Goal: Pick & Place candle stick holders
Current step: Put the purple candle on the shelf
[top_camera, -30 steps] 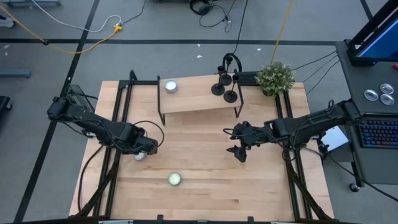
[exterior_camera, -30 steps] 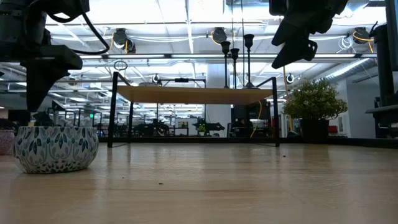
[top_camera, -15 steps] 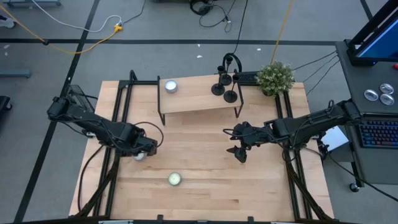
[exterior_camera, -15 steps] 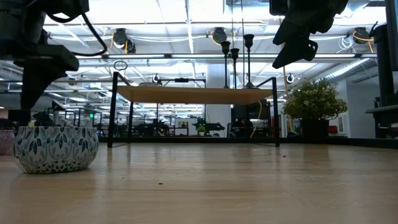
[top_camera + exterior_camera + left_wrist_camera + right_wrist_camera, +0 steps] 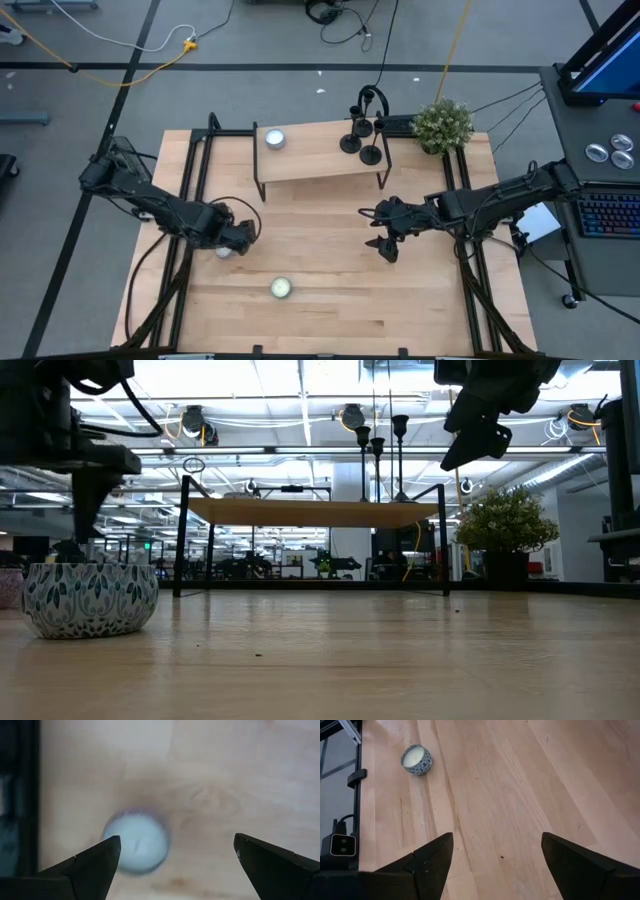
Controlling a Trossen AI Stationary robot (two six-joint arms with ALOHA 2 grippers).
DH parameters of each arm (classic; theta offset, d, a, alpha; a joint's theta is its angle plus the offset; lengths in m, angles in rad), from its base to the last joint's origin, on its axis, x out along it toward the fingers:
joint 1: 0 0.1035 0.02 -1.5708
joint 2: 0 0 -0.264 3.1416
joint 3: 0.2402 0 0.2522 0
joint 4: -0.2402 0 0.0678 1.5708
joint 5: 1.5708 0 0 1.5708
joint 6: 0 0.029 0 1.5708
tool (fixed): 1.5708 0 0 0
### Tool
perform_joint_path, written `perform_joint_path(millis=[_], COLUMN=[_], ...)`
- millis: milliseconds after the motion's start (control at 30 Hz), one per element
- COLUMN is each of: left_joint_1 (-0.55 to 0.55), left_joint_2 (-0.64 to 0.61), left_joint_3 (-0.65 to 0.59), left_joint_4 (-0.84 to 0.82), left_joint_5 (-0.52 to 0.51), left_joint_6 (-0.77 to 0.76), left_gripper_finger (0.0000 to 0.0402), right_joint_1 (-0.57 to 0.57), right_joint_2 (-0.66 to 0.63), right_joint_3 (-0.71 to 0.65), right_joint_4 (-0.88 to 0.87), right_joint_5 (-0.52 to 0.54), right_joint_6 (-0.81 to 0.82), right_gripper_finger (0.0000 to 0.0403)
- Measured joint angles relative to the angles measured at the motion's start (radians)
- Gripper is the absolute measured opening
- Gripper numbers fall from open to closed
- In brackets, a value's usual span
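Observation:
Three black candle stick holders (image 5: 362, 140) stand on their round bases at the right end of the raised wooden shelf (image 5: 310, 158); their stems also show in the low view (image 5: 378, 455). My left gripper (image 5: 236, 238) is open and points down above a white tealight candle (image 5: 136, 842) that rests on the table at the left, touching nothing. My right gripper (image 5: 386, 246) is open and empty in the air over the table's right half, in front of the shelf; it also shows in the low view (image 5: 478, 440).
A second candle in a blue-patterned cup (image 5: 281, 288) sits near the table's front and shows in the low view (image 5: 90, 598). A third candle (image 5: 274, 139) sits on the shelf's left end. A small potted plant (image 5: 442, 124) stands at the far right corner.
My left gripper has moved a little toward the table's far edge, staying over the candle below it.

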Motion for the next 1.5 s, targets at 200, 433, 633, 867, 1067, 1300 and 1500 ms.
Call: perform_joint_path(millis=[200, 433, 633, 867, 1067, 1300, 1500], left_joint_1=[-0.002, -0.017, -0.026, -0.027, -0.027, -0.027, -0.027], left_joint_2=[0.097, 0.145, 0.144, 0.151, 0.148, 0.149, 0.149], left_joint_3=[0.000, 0.000, -0.011, -0.126, -0.147, -0.147, -0.147], left_joint_4=[-0.025, -0.164, -0.082, 0.065, 0.154, 0.158, 0.158], left_joint_5=[-0.077, 0.034, 0.037, 0.146, 0.122, 0.114, 0.123], left_joint_6=[0.064, 0.017, 0.064, 0.043, 0.075, 0.079, 0.069], left_gripper_finger=[0.0392, 0.0392, 0.0392, 0.0392, 0.0392, 0.0392, 0.0392], right_joint_1=[0.000, 0.000, 0.000, 0.000, 0.000, 0.000, 0.000], right_joint_2=[0.000, 0.000, 0.000, 0.000, 0.000, 0.000, 0.000], right_joint_3=[0.000, 0.000, 0.000, 0.000, 0.000, 0.000, 0.000], right_joint_4=[-0.001, -0.007, -0.006, -0.006, -0.006, -0.006, -0.005], right_joint_5=[0.000, -0.026, -0.026, -0.026, -0.026, -0.026, -0.026], right_joint_6=[-0.004, 0.014, 0.005, 0.004, 0.027, 0.030, 0.031], right_gripper_finger=[0.0293, 0.0293, 0.0293, 0.0293, 0.0293, 0.0293, 0.0293])
